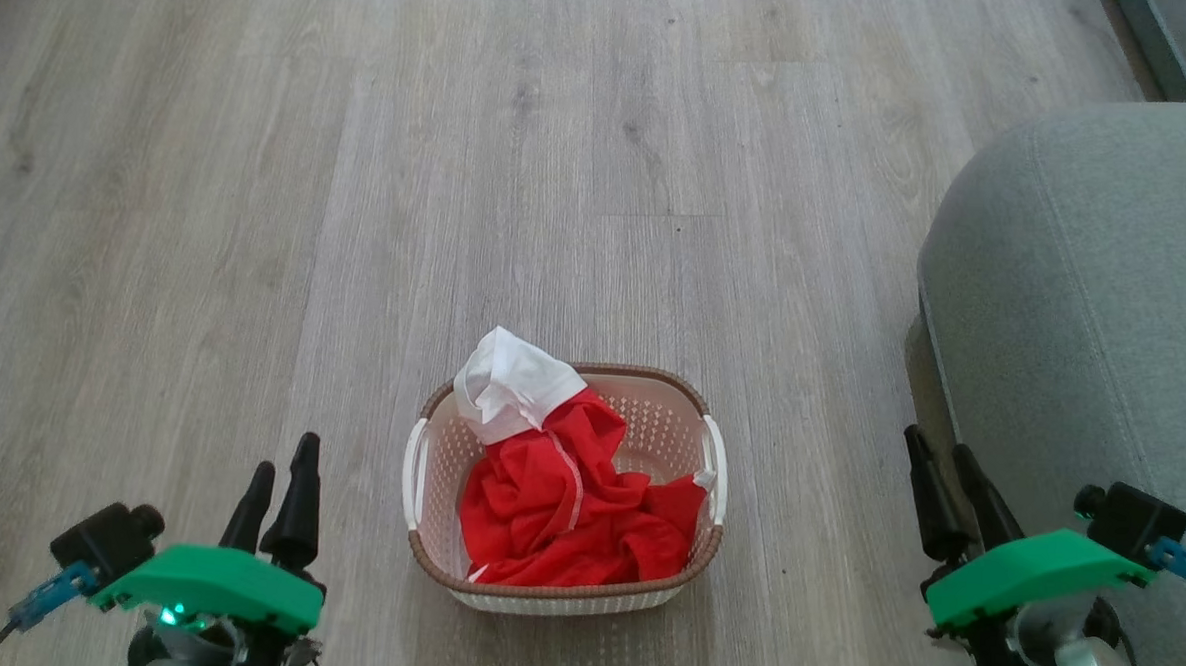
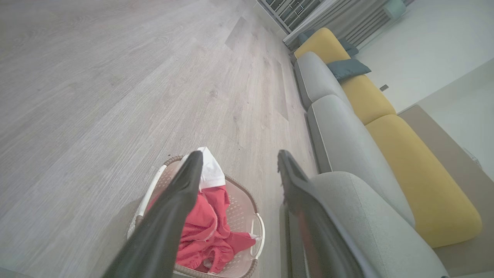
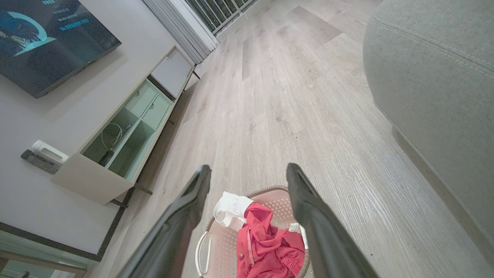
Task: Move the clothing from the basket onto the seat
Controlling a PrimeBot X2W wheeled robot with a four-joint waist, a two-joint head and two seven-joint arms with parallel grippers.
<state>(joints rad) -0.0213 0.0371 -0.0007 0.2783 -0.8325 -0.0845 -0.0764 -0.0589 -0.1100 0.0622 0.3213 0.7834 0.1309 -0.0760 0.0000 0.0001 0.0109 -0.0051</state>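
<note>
Nothing is moved yet: the clothing lies heaped in the basket on the floor, apart from the bare seat, while the left gripper and the right gripper flank it, fingers spread, empty.

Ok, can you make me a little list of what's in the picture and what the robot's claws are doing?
holder: small oval cream plastic basket with a brown braided rim, standing on the pale wooden floor
thing to move: bright red soft fabric clothing with white panels, bunched inside the holder
goal: large grey fabric seat, on the robot's right of the holder, no clothing on it yet
left claw: open, empty, beside the holder
right claw: open, empty, near the goal
</note>
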